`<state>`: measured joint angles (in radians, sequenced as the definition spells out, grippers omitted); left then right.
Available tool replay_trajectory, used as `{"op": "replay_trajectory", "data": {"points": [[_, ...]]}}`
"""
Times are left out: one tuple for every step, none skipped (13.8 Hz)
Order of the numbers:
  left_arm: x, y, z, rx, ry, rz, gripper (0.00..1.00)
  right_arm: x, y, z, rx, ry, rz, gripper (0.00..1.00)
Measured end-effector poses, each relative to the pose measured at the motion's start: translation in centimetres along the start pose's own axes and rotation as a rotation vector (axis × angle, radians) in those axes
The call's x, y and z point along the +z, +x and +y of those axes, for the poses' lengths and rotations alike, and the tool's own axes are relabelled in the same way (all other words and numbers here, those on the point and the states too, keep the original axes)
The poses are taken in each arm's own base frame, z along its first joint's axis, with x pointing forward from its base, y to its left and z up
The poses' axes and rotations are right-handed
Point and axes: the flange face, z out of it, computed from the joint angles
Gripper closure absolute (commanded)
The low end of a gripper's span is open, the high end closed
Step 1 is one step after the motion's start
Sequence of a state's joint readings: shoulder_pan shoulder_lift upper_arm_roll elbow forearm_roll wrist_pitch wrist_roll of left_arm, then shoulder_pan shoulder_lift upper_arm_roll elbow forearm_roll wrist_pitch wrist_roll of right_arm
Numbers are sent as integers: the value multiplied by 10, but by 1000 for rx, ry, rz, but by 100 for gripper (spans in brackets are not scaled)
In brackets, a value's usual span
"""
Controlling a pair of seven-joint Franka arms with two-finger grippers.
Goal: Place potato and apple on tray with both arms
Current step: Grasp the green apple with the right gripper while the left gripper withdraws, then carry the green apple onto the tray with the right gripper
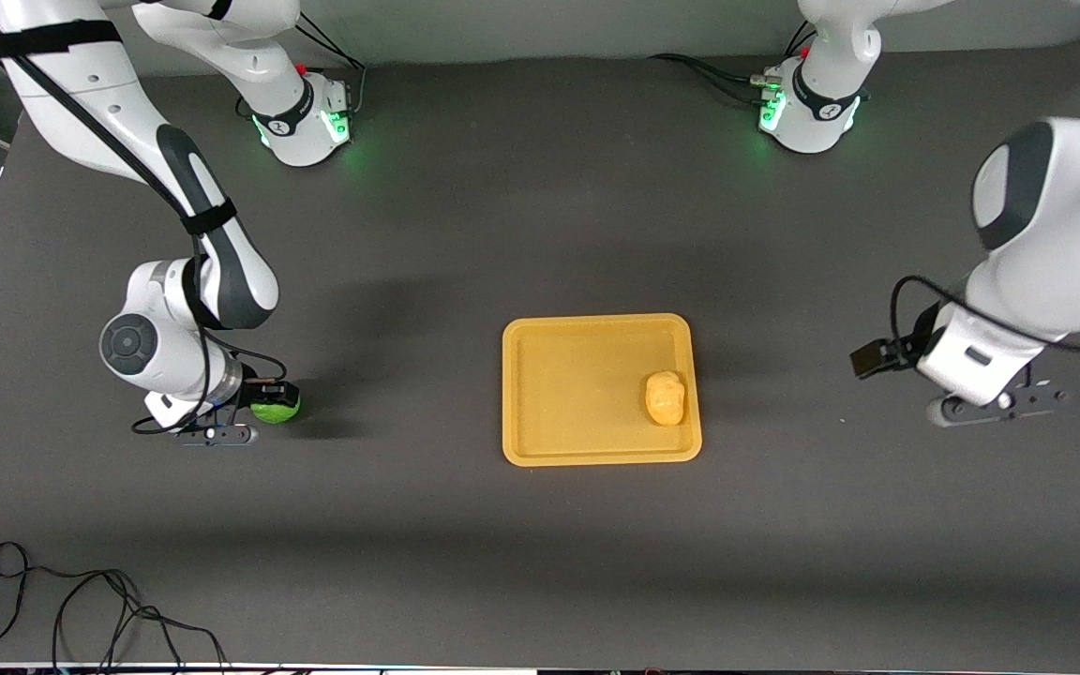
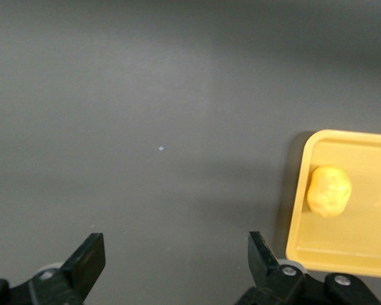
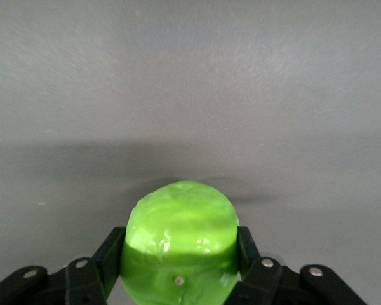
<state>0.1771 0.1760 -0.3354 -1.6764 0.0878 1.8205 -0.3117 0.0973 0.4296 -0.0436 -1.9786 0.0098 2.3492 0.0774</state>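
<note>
Apple (image 1: 276,407) gripped by the right arm, well apart from the tray (image 1: 596,457); potato (image 1: 665,397) already aboard.

Taking the tray as landmark and working outward from the front camera: the potato lies inside the tray against the rim at the left arm's end, its long axis running roughly toward the robots' bases. The apple sits low at the worktop (image 1: 521,562) toward the right arm's end, well apart from the tray and about level with the potato. The right gripper (image 3: 181,254) has its jaws closed on the apple's two sides. The left gripper (image 2: 176,257) is moving over bare worktop just off the tray's left-arm end, jaws spread wide and empty. By my judgement the coming move is a lift and a straight carry toward the tray's free half, the right arm being the one placed for it.
</note>
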Motion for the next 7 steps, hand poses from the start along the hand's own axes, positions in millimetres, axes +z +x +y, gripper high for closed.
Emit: {"op": "replay_trajectory", "data": {"points": [[-8,-9,-10,-3,6,8,0,-28,5,-1,-1,1,-4,56],[-14,-16,-16,-2,13,16,0,-61,10,-3,-3,3,-4,56],[-19,-22,-18,7,18,23,0,-96,15,-6,-5,6,2,56],[-21,-26,-17,14,20,24,0,-129,19,-13,-5,10,12,56],[-20,-27,-17,19,22,23,0,-159,23,-28,-7,13,24,56],[-18,-27,-18,23,23,18,0,-184,26,-53,-7,15,40,56],[-15,-27,-21,23,24,13,0,-204,26,-90,-4,18,55,56]]}}
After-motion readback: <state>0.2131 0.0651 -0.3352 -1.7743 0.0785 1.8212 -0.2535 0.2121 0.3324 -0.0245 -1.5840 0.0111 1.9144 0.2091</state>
